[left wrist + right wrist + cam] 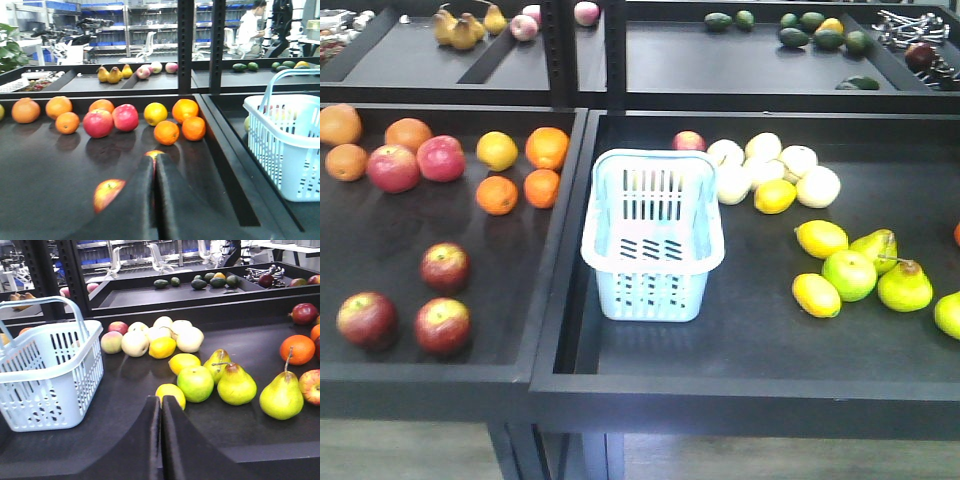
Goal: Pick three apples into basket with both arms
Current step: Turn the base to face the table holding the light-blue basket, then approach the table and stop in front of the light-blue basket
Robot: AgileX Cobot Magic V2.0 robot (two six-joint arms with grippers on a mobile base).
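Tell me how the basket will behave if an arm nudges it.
The basket looks like thin slotted plastic and seems empty, so it is probably light and apt to slide on the smooth tray. Its raised handle could snag.

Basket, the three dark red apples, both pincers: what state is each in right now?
Basket: upright, empty, handle raised.
Apples: all three lying loose in the left tray, none gripped.
Left pincer: shut, holding nothing.
Right pincer: shut, holding nothing.
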